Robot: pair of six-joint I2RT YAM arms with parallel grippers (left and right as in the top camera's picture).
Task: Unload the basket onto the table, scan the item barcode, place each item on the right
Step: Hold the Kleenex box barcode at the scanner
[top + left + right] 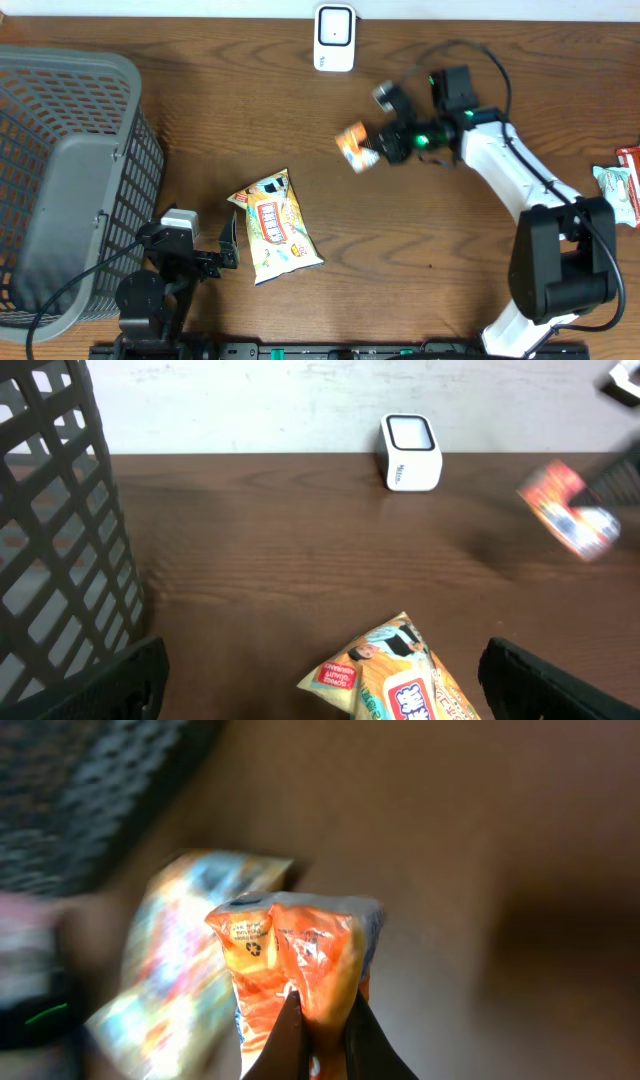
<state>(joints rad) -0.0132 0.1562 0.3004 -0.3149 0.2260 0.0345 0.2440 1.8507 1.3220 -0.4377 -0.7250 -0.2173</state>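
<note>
Right gripper (376, 150) is clamped tight on the orange packet (356, 147), up off the table (220, 110). The scanner (333, 38) sits about 12 o'clock from it, so the right arm's nearer. Left gripper (224, 252) gapes wide, holding nothing.

Orange packet (300, 965) in hand (318, 1040)

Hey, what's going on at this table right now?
The right tool is shut on an orange snack packet, holding it up off the table, a little short of the white barcode scanner at the far edge. The left tool is open and holds nothing, next to a yellow snack bag lying flat. A grey basket stands on the left side. Whether the packet has been scanned cannot be told.
</note>
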